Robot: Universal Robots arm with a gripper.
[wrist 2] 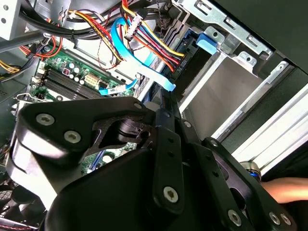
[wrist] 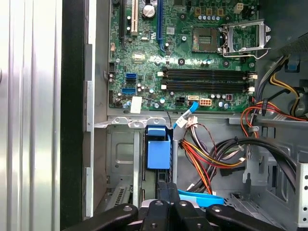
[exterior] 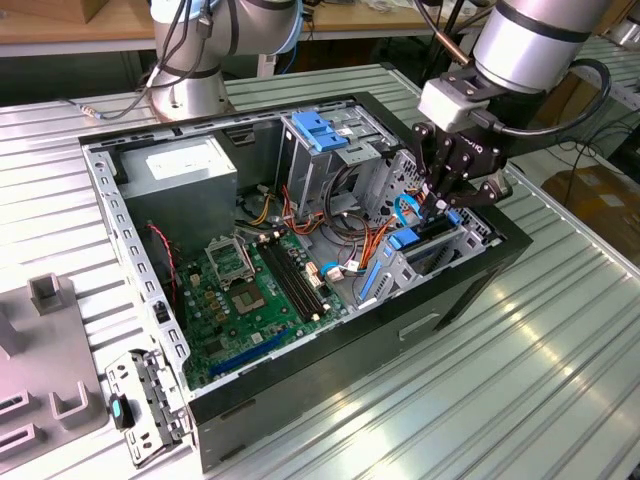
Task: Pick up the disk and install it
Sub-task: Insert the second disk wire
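Ribbed metal surface [exterior: 520, 380] carries an open computer case [exterior: 300, 390], its green circuit board [exterior: 235, 300] exposed. At the case's corner on the exterior view's right, the end effector [exterior: 446, 205] reaches down into the drive bay [exterior: 440, 250]. Of the disk, a blue plastic rail [wrist: 158, 148] stands on edge in the bay slot, just beside the fingers. The fingers are together
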